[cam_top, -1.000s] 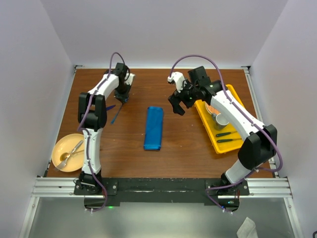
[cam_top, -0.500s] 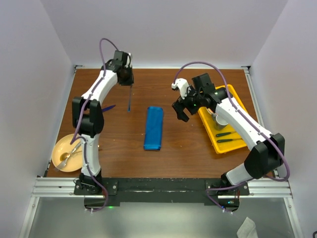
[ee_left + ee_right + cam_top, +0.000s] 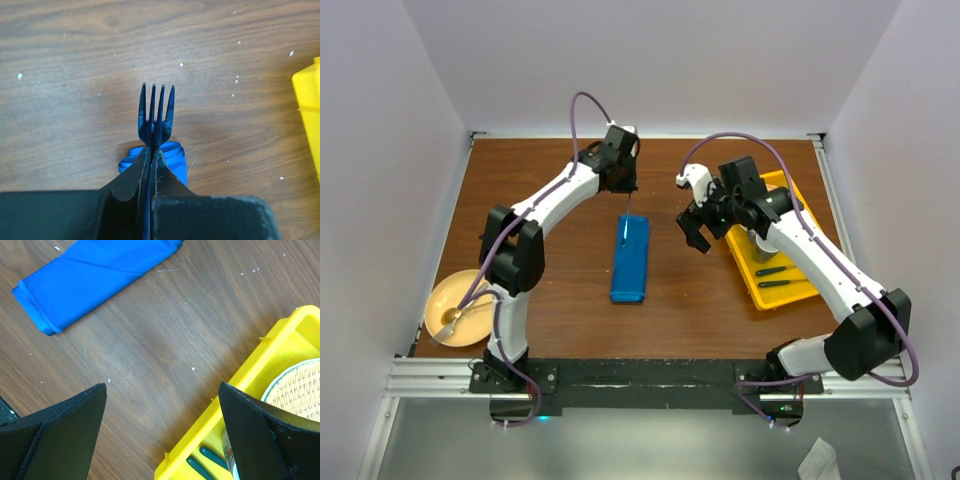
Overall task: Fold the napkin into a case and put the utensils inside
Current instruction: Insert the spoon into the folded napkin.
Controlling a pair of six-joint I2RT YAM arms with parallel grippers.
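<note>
At the centre of the wooden table (image 3: 570,290) the blue case (image 3: 631,260) lay flat, with its long side running from 12 to 6 o'clock. Above its 12 o'clock end hung the left gripper (image 3: 151,150). Its jaws were pressed together on the handle of the blue plastic fork (image 3: 156,115), and the tines pointed away from the fingers. At 2 o'clock from the case was the right gripper (image 3: 698,232), jaws spread wide and holding nothing, just beside the yellow tray (image 3: 750,280).
</note>
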